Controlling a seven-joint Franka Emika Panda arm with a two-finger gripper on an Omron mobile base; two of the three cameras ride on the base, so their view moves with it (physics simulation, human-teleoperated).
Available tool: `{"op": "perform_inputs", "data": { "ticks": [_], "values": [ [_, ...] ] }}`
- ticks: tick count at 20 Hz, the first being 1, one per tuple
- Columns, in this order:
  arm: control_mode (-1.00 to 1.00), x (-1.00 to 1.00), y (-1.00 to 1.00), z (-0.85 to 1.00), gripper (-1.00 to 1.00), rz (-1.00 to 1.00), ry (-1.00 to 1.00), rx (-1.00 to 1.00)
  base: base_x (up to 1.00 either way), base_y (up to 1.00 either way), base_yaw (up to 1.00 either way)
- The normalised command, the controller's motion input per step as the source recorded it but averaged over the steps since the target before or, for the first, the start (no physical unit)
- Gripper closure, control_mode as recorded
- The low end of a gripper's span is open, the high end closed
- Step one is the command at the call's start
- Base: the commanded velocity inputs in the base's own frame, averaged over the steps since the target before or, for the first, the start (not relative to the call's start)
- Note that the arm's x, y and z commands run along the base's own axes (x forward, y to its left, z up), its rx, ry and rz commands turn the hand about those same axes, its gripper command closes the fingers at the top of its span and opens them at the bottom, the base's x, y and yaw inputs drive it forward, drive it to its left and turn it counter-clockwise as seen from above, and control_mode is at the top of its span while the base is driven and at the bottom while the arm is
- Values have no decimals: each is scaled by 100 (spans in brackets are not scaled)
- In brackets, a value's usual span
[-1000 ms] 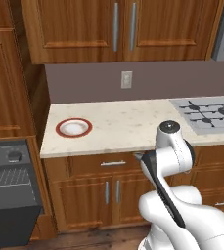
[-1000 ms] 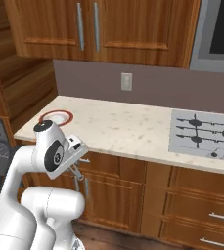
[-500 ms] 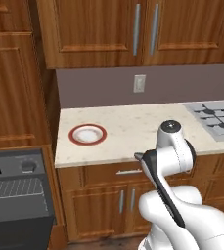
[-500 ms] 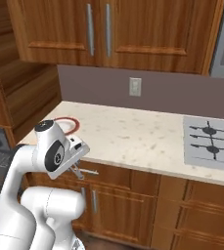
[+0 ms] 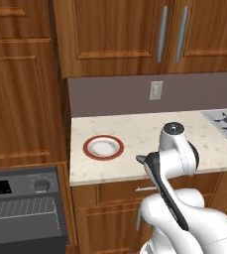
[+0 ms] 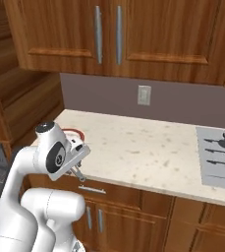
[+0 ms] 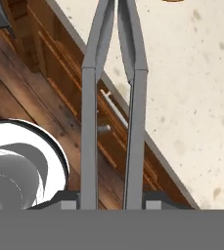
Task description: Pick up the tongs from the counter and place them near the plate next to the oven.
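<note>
Carrying the tongs (image 7: 114,97), your claw (image 7: 111,200) is clenched on their 2 grey arms, which run ahead of it over the counter (image 5: 135,134) edge. Since 1 sec ago both base views have shifted w/ the base: the plate (image 5: 103,147) now sits larger and nearer, so the drop-off looks close. Oven (image 5: 23,208) stands left of the plate; cooktop (image 6: 221,157) well off the opposite way. Nothing blocks the path.
</note>
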Motion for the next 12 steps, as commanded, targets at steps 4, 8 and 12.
{"op": "perform_inputs", "data": {
  "ticks": [4,8,12],
  "values": [
    [100,0,0,0,100,0,0,0,30,59,0],
    [100,0,0,0,100,0,0,0,48,30,0],
    [100,0,0,0,100,0,0,0,57,29,0]
  ]
}}
